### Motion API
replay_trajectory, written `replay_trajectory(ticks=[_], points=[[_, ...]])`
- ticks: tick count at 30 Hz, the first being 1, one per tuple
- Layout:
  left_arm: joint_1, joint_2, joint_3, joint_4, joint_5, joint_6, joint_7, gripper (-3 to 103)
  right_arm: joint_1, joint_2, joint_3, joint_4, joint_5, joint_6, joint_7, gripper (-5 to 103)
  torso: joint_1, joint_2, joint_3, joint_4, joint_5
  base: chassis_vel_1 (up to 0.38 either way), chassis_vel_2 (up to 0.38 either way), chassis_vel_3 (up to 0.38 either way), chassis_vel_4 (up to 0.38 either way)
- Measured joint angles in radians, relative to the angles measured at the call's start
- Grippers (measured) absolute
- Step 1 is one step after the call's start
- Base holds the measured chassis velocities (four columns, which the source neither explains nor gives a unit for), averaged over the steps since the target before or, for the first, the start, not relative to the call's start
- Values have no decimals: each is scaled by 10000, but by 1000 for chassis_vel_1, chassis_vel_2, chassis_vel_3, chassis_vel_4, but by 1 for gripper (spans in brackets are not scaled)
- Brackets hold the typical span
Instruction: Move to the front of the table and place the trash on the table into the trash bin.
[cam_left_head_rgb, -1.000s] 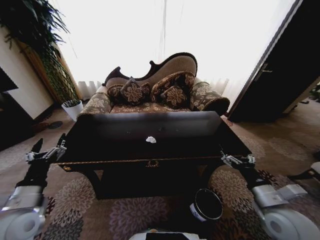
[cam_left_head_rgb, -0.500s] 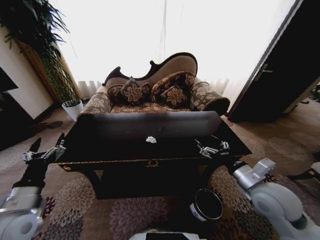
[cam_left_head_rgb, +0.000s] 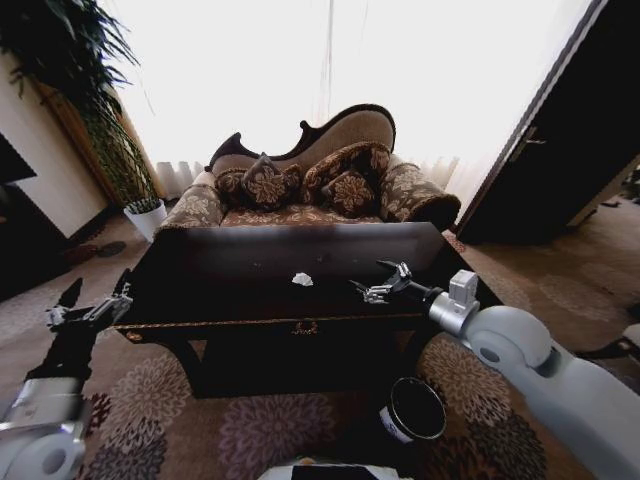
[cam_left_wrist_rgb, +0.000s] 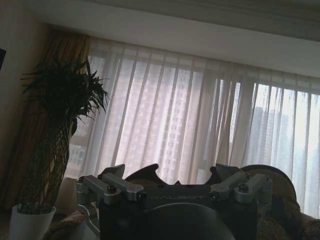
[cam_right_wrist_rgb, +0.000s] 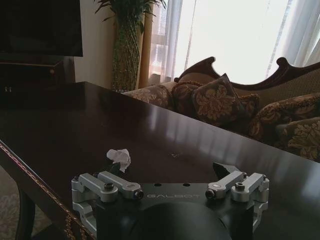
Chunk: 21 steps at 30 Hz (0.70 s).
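Worktop (cam_left_head_rgb: 250, 290): glossy near-black wood, gold trim.
Trash: crumpled white paper wad (cam_left_head_rgb: 302, 279), mid-worktop.
Right gripper (cam_left_head_rgb: 372, 287): over worktop beside wad, fingers wide, empty.
Left gripper (cam_left_head_rgb: 88, 306): off worktop's left end, fingers spread.
Trash bin (cam_left_head_rgb: 412, 410): round, black, on carpet.

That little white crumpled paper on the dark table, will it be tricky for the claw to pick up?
The paper wad looks crumpled and thin, so probably light and squashy. On the glossy table it may skid if nudged. The right gripper, open nearby, should likely pinch it easily.
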Motion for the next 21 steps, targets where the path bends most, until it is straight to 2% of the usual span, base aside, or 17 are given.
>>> replay_trajectory(ticks=[2,5,6,8,9,13,14,19,21], points=[[-6,0,67,30,59,1,4,100,248,-80,-224,-72,107,-45,10,100,0,1,-1,-1,-1,0,0,0,0],[3,-42,136,68,164,0,7,100,1605,-126,-1454,-394,566,-186,241,100,1,0,0,6,2,0,0,0,0],[3,-42,136,68,164,0,7,100,1605,-126,-1454,-394,566,-186,241,100,1,0,0,6,2,0,0,0,0],[7,-62,138,48,180,2,8,100,2752,73,-2390,-606,781,-281,432,100,1,-1,0,4,2,0,0,0,0],[7,-62,138,48,180,2,8,100,2752,73,-2390,-606,781,-281,432,100,1,-1,0,4,2,0,0,0,0],[43,-167,194,17,311,17,9,100,4609,631,-4159,-1126,970,-359,657,100,0,0,0,8,0,0,0,0,0],[43,-167,194,17,311,17,9,100,4609,631,-4159,-1126,970,-359,657,100,0,0,0,8,0,0,0,0,0],[40,-251,293,15,457,33,15,100,6012,1002,-5915,-1770,1030,-362,685,100,1,0,1,6,1,0,0,0,0],[40,-267,323,17,494,34,19,100,6300,1088,-6243,-1908,1018,-362,701,100,0,0,1,5,2,0,0,0,0]])
